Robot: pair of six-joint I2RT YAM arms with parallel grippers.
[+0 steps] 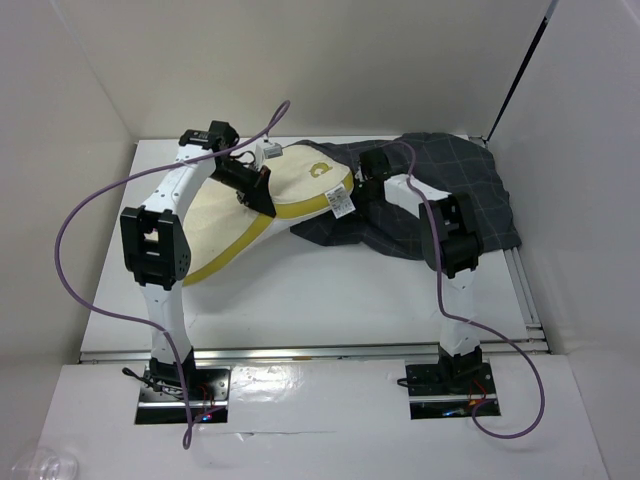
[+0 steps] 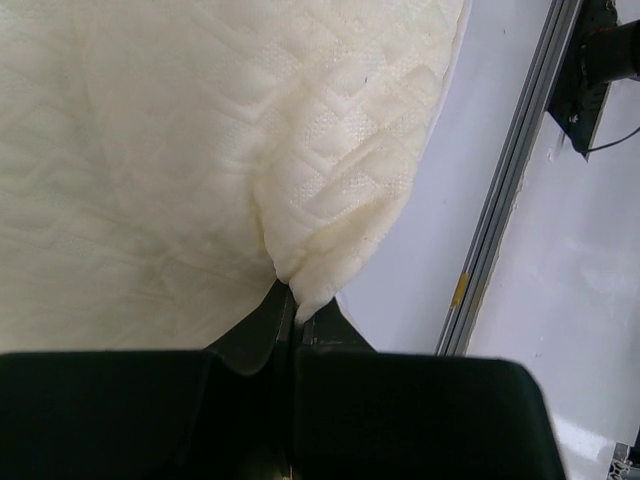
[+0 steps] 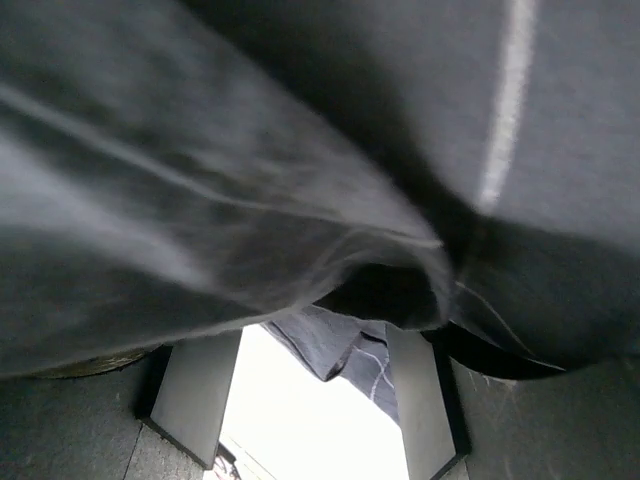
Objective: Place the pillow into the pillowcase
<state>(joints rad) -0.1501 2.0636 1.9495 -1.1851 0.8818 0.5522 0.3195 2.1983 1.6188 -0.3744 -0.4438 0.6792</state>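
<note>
The white table (image 1: 330, 300) carries both cloth things; the pillowcase (image 1: 470, 190) lies crumpled at the far right, dark grey with a thin light grid, its left edge reaching under and behind the pillow's right end; the pillow (image 1: 235, 215) lies left of centre, running from the near left up to the far middle, almost all of it outside the case, yellow piping along its near edge; whether its far corner sits inside the cloth cannot be told.

The left arm reaches over the pillow; the left claw (image 2: 293, 300) is pinched tight on a small fold of the quilted cream cover near the pillow's edge, the cloth puckered up between the black fingers; the right claw (image 3: 310, 400) is at the case's left edge, just beside the pillow's right end; its pale fingers (image 3: 195, 400) stand wide apart with bright table showing between them, grey cloth draped over them and nothing seen gripped.

A yellow emblem (image 1: 320, 168) and a white tag (image 1: 342, 203) mark the pillow's right end.
</note>
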